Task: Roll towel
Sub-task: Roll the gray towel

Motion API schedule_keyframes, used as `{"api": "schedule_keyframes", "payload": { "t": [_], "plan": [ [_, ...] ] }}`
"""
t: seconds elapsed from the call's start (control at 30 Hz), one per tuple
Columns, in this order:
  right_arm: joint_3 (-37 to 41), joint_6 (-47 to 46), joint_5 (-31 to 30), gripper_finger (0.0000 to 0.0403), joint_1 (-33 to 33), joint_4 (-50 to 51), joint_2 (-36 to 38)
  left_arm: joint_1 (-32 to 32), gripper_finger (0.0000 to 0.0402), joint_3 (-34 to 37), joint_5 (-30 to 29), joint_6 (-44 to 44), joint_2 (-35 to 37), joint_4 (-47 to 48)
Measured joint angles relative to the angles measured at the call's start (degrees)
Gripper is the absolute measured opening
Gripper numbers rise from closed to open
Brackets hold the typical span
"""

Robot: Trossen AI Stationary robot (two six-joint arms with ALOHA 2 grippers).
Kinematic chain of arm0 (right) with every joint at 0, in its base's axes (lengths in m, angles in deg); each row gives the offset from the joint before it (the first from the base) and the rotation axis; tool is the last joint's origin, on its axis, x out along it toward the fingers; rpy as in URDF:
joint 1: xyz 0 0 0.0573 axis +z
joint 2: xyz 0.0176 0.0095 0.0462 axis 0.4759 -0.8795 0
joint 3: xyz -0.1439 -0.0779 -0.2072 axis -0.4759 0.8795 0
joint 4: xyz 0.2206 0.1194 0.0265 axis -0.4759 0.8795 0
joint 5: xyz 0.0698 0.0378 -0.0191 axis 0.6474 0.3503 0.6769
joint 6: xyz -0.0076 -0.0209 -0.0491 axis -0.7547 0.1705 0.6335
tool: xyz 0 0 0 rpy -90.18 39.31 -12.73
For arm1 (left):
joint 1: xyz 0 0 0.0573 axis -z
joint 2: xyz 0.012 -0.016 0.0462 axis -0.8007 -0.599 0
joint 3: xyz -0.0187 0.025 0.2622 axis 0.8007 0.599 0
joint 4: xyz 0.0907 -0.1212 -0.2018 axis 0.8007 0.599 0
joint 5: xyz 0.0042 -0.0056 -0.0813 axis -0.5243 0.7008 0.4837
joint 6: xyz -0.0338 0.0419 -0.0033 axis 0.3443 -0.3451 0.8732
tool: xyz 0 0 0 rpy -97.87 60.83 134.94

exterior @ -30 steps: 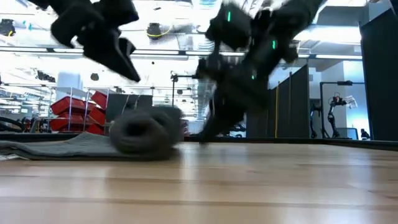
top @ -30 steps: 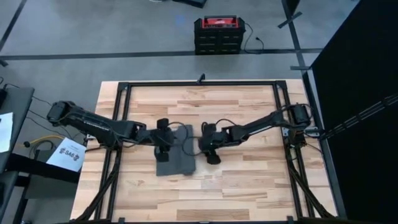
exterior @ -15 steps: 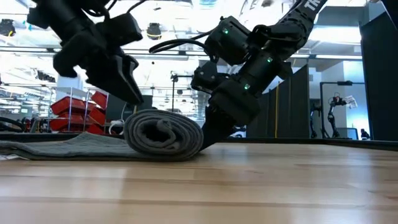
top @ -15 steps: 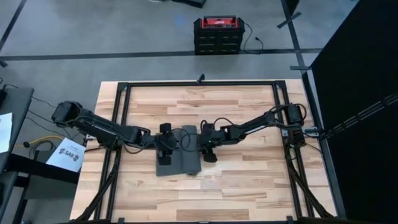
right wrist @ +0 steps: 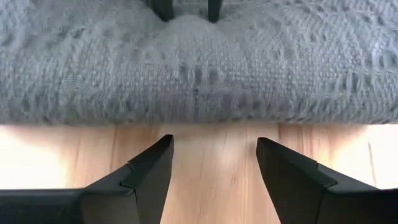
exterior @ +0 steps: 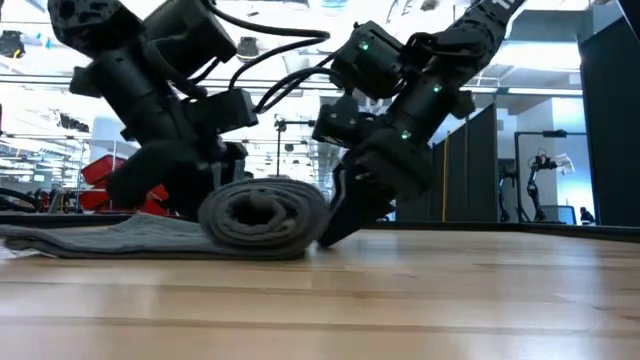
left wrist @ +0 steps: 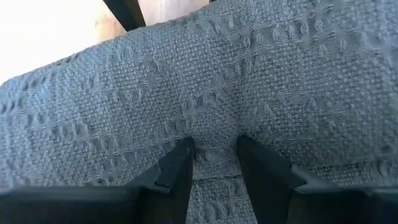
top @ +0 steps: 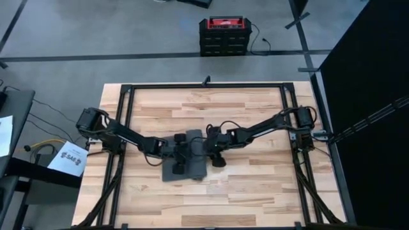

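Observation:
The dark grey towel (top: 185, 165) lies at the table's middle. Its right part is wound into a thick roll (exterior: 262, 215), and its flat part (exterior: 90, 237) stretches toward the left edge. My left gripper (top: 184, 154) has come down onto the roll from the left side and is shut on its cloth. My right gripper (right wrist: 214, 152) stands open just right of the roll. Its fingertips are low at the tabletop, and a strip of bare wood shows between them and the roll. My left gripper has its two fingertips (left wrist: 180, 163) dug into the roll's outer layer on its upper left flank. A small pucker of cloth (left wrist: 214, 149) is pinched between them. The fingers slant down from the table's left. The roll rests on the table.
Black frame rails (top: 128, 121) run along the table's left, right and far sides. A red and black box (top: 223, 35) stands on the floor beyond the far edge. Bare wood (top: 211, 204) stretches between the towel and the near edge.
My left gripper has moved toward the table's right edge and down, from above the flat part onto the roll, and has taken hold of its cloth. The roll has shifted a little to the right and has settled into a rounder shape. My right gripper has sunk beside it.

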Motion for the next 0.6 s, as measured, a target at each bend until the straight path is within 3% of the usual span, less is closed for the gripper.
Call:
{"api": "schedule_keyframes", "payload": {
  "t": [0.13, 0.27, 0.43, 0.6],
  "plan": [
    [1.1, 1.5, 0.1, 0.0221, 0.0, 7.3, 3.7, -0.4, 0.0118, -0.1, 1.0, -1.7, -3.3, -7.2],
    [6.9, 1.3, 0.1, 0.0221, -0.1, 8.4, 8.4, -2.0, 0.0118, 0.0, 2.7, -5.9, -6.7, -15.3],
    [16.8, -1.4, 0.6, 0.0221, -0.9, 4.3, 15.8, -4.2, 0.0118, -1.3, 4.3, -10.0, -10.4, -21.9],
    [25.5, -3.0, 0.6, 0.0221, -1.3, -2.8, 21.2, -6.9, 0.0118, -7.6, 9.1, -12.6, -16.3, -23.1]
  ]
}}
